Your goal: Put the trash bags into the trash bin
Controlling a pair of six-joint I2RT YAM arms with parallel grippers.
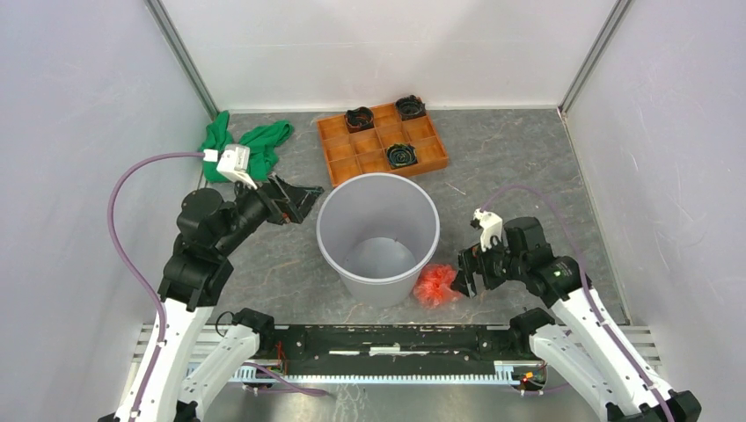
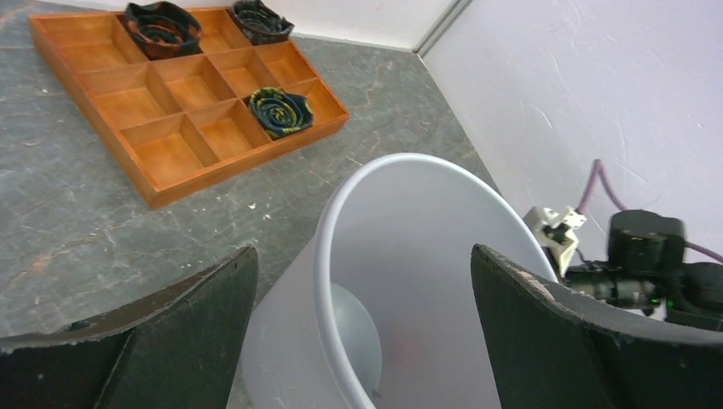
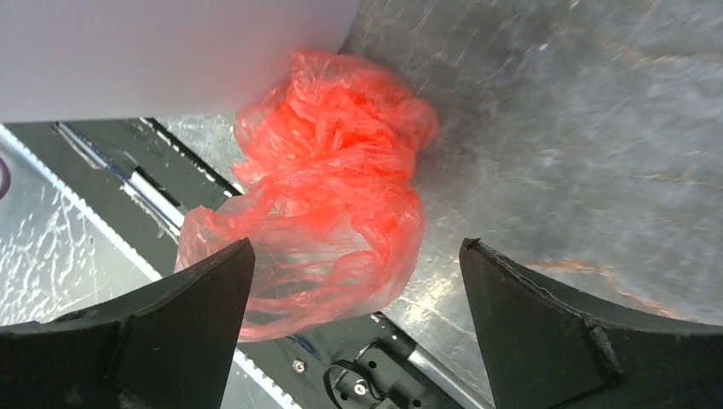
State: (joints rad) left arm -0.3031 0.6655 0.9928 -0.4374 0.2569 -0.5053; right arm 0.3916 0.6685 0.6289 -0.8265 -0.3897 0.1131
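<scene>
Crumpled red-orange plastic bag (image 1: 435,284) against light grey round plastic bin (image 1: 376,293), near edge.
Right gripper (image 1: 464,277), left gripper (image 1: 299,200): both wide, empty.

The trash bin (image 1: 327,230), a light grey round bucket with smooth walls tapering toward its base, stands upright with its mouth open near the middle of the desk, a little toward the near edge. The trash bag (image 1: 437,284), a crinkled wad of translucent red-orange film, lies on the desk against the bin's right side, close to the near edge.
</scene>
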